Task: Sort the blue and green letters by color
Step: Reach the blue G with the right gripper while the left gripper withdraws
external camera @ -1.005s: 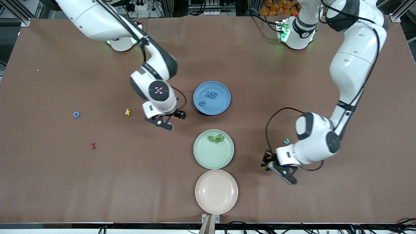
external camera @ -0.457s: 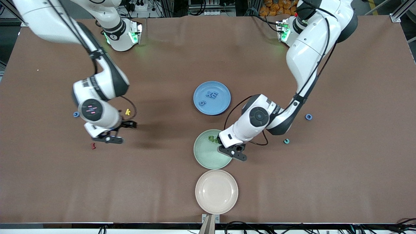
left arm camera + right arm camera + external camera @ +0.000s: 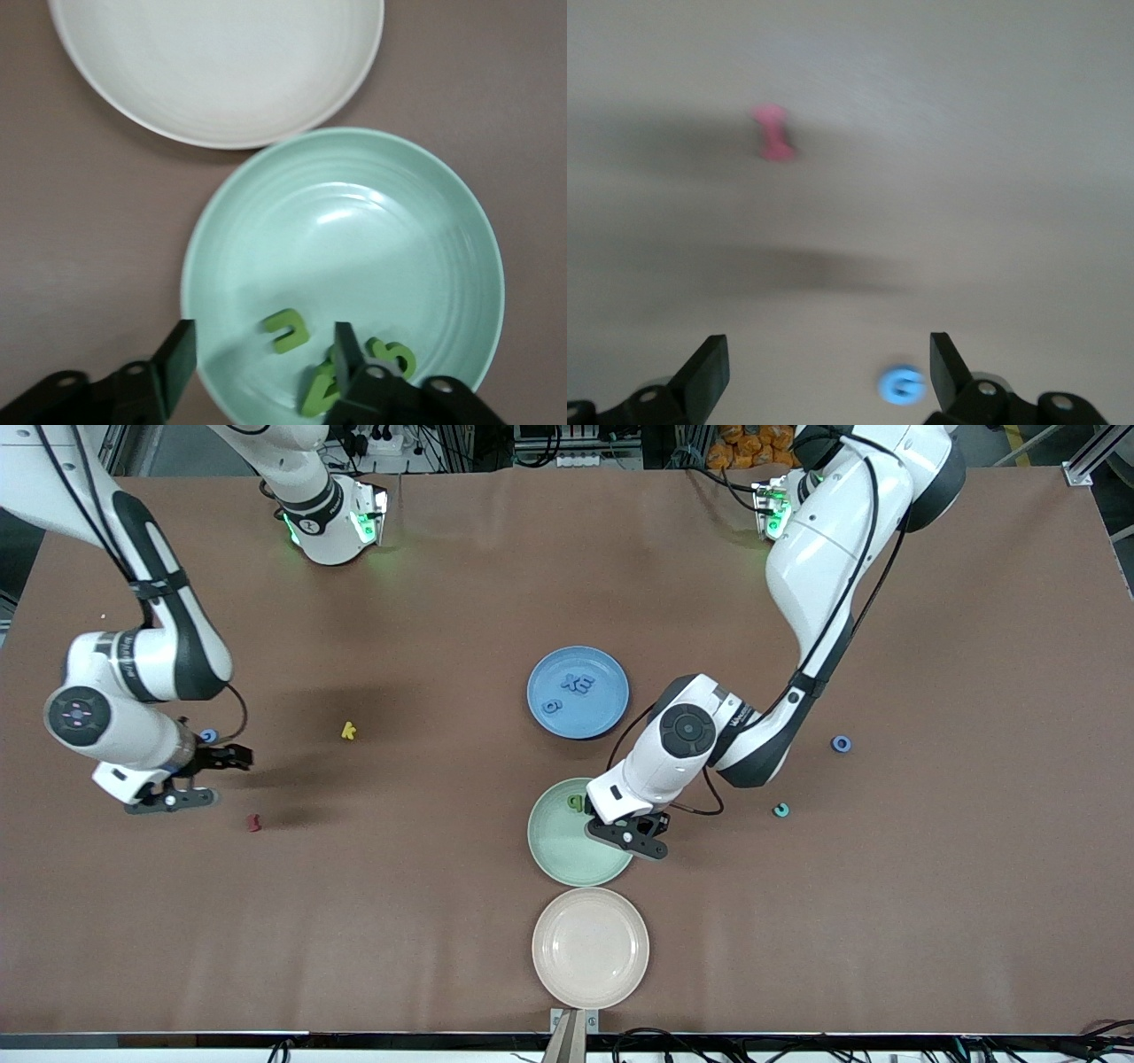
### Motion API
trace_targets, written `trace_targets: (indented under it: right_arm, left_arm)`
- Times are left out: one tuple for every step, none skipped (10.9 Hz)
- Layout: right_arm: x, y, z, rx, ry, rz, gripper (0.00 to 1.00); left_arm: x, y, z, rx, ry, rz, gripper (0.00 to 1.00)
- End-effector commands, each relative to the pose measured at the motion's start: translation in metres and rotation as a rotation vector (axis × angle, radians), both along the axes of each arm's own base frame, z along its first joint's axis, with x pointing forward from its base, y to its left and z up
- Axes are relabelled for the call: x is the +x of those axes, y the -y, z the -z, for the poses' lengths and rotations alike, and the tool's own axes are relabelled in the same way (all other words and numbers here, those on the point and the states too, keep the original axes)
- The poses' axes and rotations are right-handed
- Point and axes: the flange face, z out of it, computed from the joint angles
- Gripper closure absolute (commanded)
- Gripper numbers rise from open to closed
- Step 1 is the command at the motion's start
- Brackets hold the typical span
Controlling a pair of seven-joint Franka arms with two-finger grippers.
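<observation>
Since the earlier frames the right arm has swung out toward its own end of the surface [image 3: 425, 921], and the left arm has carried a green letter from its end of the surface to the green plate [image 3: 554, 850], where it has let go.

The left hand [image 3: 257, 363] hangs over the green plate's edge with its fingers spread wide and nothing between them. In the left wrist view a small cluster of green letters [image 3: 341, 359] lies in the plate below the fingers, one u-shaped piece slightly apart from the others. The cream plate [image 3: 221, 71] sits just beside the green plate, nearer the front camera.

The right hand [image 3: 824, 372] is open and empty above the bare surface, close to a small blue letter [image 3: 208, 736] that shows between its fingers in the right wrist view. The dark red letter [image 3: 254, 823] lies near it, the yellow k [image 3: 348, 731] farther toward the middle.

The blue plate [image 3: 611, 677] holds three blue letters [image 3: 571, 691]. A blue ring letter [image 3: 841, 744] and a teal letter [image 3: 780, 810] lie loose toward the left arm's end.
</observation>
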Motion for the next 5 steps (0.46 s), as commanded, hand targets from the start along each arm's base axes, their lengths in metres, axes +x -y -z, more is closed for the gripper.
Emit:
trace_targets:
  right_arm:
    - [-0.032,0.033,-0.018,-0.019,-0.004,-0.054,0.0]
    - [-0.046,0.043,-0.011,-0.015,0.022,-0.058,0.0]
    - [-0.062,0.051,-0.003,-0.008,0.056,-0.059,0.0]
    - [-0.075,0.058,0.004,-0.006,0.065,-0.048,0.0]
    - [-0.089,0.062,0.01,0.0,0.068,-0.035,0.0]
  left_arm:
    - [0.014,-0.043,-0.095,0.103,0.027,-0.068,0.0]
    - [0.025,-0.078,-0.13,0.129,0.035,-0.113,0.0]
    - [0.028,-0.11,-0.157,0.172,-0.001,-0.152,0.0]
    - [0.023,-0.133,-0.187,0.207,-0.035,-0.184,0.0]
    - [0.025,-0.168,-0.216,0.234,-0.052,-0.23,0.0]
